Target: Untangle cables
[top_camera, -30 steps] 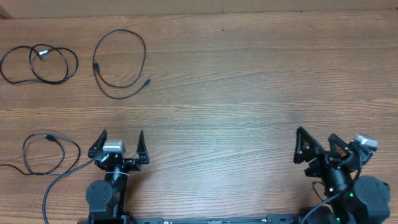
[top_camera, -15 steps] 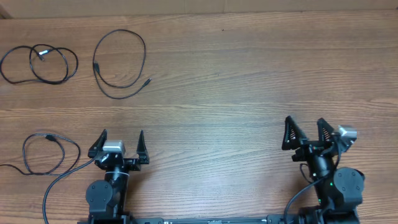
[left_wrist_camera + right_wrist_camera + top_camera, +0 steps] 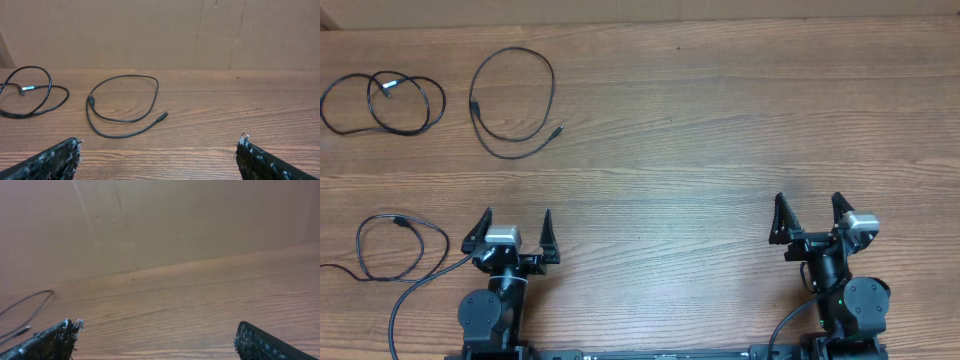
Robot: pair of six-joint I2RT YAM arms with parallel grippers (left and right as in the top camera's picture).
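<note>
Cables [image 3: 91, 101], three, thin, black, all on the left half of the desk [image 3: 700, 130], each lying apart from the others: far-left cable [image 3: 388, 85], coiled and crossing itself; open-loop cable [image 3: 472, 104] just right of it; near-left cable [image 3: 402, 221], beside the left tool [image 3: 515, 216]. Left tool: jaws wide, holding nothing. Right tool [image 3: 808, 205]: jaws wide, empty, well apart from every cable. Step, by your judgement: separation looks largely done; only the far-left coil overlaps itself. Next move would call for your left tool pinching a flat-lying cord. Containers: none in view.

Wooden table [image 3: 720, 150], cardboard backdrop [image 3: 150, 30]
</note>
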